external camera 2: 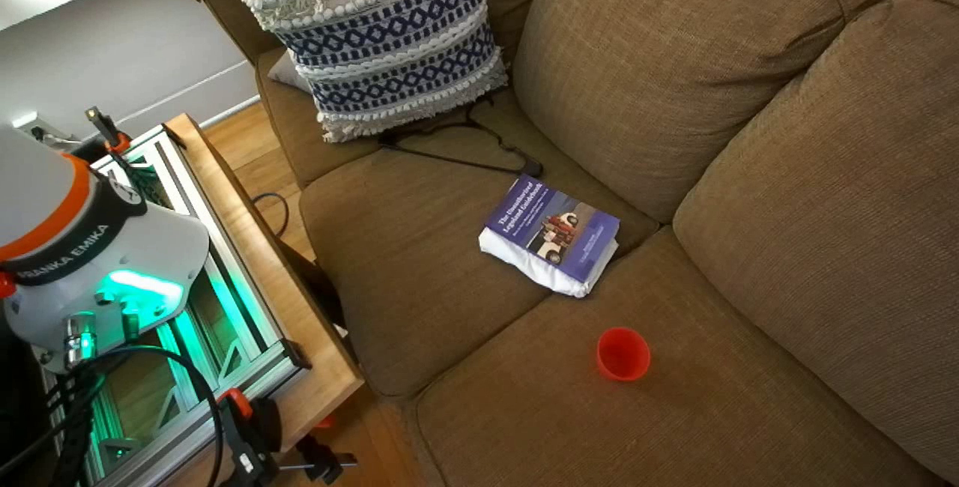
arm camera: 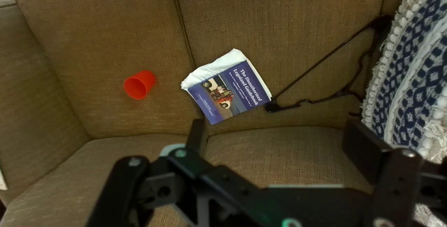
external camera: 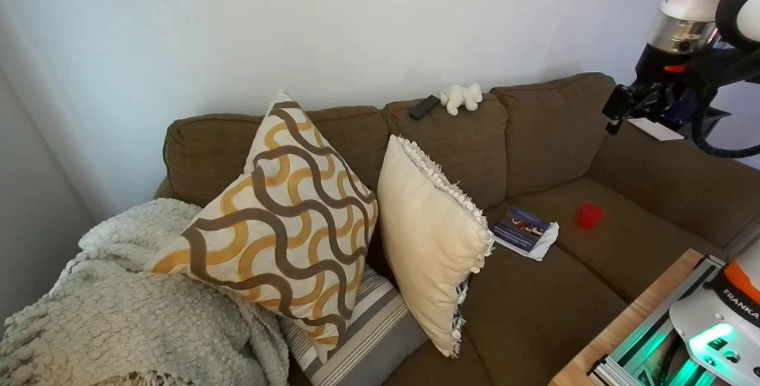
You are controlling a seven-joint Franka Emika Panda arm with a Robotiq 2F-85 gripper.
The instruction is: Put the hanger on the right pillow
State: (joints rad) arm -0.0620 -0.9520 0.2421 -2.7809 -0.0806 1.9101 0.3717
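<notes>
Wrist view: hanger [arm camera: 345, 91] partly behind pillow [arm camera: 412, 73]

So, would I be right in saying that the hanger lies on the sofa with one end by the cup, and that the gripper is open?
Not quite: the wrist view shows one end of the hanger by the book, with the cup farther off. The hanger does lie on the sofa, and the gripper is open.
</notes>
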